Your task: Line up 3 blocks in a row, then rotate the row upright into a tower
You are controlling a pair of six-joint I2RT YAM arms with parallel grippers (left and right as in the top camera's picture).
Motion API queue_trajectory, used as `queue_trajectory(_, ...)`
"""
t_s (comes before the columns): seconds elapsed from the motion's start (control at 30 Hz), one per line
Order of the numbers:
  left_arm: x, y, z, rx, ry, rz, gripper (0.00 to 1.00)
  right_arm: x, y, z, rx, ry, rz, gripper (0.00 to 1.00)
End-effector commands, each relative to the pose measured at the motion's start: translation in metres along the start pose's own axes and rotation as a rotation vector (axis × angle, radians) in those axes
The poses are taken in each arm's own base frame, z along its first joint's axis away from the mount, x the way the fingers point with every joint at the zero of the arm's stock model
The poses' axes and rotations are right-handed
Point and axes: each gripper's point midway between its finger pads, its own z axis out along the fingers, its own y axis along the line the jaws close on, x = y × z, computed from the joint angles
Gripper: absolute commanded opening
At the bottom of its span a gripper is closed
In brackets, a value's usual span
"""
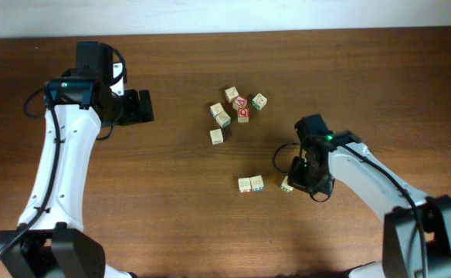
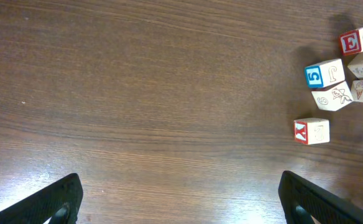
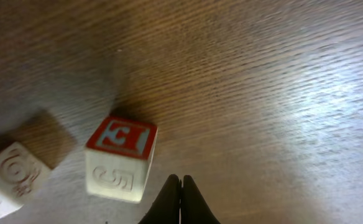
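The overhead view is evenly lit and sharp; only soft, short shadows lie on the table (image 1: 171, 216). In the left wrist view a pale glare sits on the wood at the lower left, and the upper right corner is dim. The right wrist view is softer: strong glare at the right, dark shadow at the left, and the near block (image 3: 120, 162) is slightly blurred.

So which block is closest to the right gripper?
The single block beside the right gripper, with a red E face; the pair and the cluster lie farther off.
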Motion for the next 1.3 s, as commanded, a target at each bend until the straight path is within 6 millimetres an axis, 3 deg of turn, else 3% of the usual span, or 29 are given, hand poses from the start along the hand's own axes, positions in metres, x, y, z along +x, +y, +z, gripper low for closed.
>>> queue_trajectory(0.0,-0.005,-0.001,0.000,0.009,-0.010,-0.010,0.99,-0.003,0.007,0.016,-0.028,0.025,-0.008,0.04)
queue_trajectory(0.03,-0.004,-0.001,0.000,0.009,-0.009,-0.010,0.99,-0.002,0.008,0.017,-0.038,0.032,-0.028,0.04)
queue_trajectory(0.17,-0.007,-0.002,0.000,0.011,-0.020,-0.010,0.99,-0.010,0.048,0.014,-0.220,-0.011,-0.286,0.04)
queue_trajectory(0.3,-0.008,-0.002,0.000,0.011,-0.022,-0.010,0.99,-0.001,0.068,0.022,-0.233,0.037,-0.381,0.04)
queue_trajectory(0.6,-0.010,-0.002,0.000,0.012,-0.031,-0.010,0.99,0.006,0.077,0.018,-0.251,0.052,-0.407,0.04)
queue_trajectory(0.63,-0.011,-0.002,0.000,0.012,-0.035,-0.010,0.99,0.000,0.073,0.011,-0.241,0.054,-0.388,0.06)
queue_trajectory(0.7,-0.017,-0.002,-0.010,0.012,-0.054,-0.010,0.99,-0.025,0.053,-0.011,-0.192,0.037,-0.357,0.20)
queue_trajectory(0.73,-0.020,-0.003,-0.014,0.012,-0.063,-0.010,0.99,-0.031,0.050,-0.015,-0.195,0.030,-0.352,0.20)
queue_trajectory(0.8,-0.021,-0.005,-0.042,0.014,-0.065,-0.008,1.00,-0.048,0.049,-0.060,-0.336,-0.001,-0.369,0.19)
queue_trajectory(0.87,-0.003,-0.008,-0.072,0.021,-0.053,-0.083,0.96,-0.055,0.032,-0.111,-0.434,-0.098,-0.373,0.20)
queue_trajectory(0.93,0.015,-0.025,-0.079,0.040,-0.027,-0.106,0.86,-0.049,0.020,-0.127,-0.429,-0.128,-0.371,0.20)
queue_trajectory(0.97,0.036,-0.044,-0.063,0.046,0.037,-0.101,0.51,-0.041,0.019,-0.117,-0.426,-0.094,-0.365,0.13)
queue_trajectory(1.03,0.071,-0.071,-0.018,0.078,0.128,-0.082,0.09,-0.027,0.017,-0.093,-0.447,-0.034,-0.328,0.08)
queue_trajectory(1.07,0.094,-0.095,0.008,0.167,0.184,-0.051,0.00,-0.019,0.019,-0.078,-0.463,-0.011,-0.324,0.07)
queue_trajectory(1.13,0.134,-0.124,0.051,0.284,0.240,-0.025,0.00,-0.009,0.035,-0.055,-0.469,0.007,-0.328,0.05)
queue_trajectory(1.2,0.153,-0.135,0.069,0.315,0.244,-0.020,0.00,-0.004,0.041,-0.036,-0.439,0.006,-0.303,0.04)
queue_trajectory(1.27,0.175,-0.161,0.080,0.393,0.243,0.018,0.00,0.003,0.048,-0.020,-0.434,0.009,-0.305,0.04)
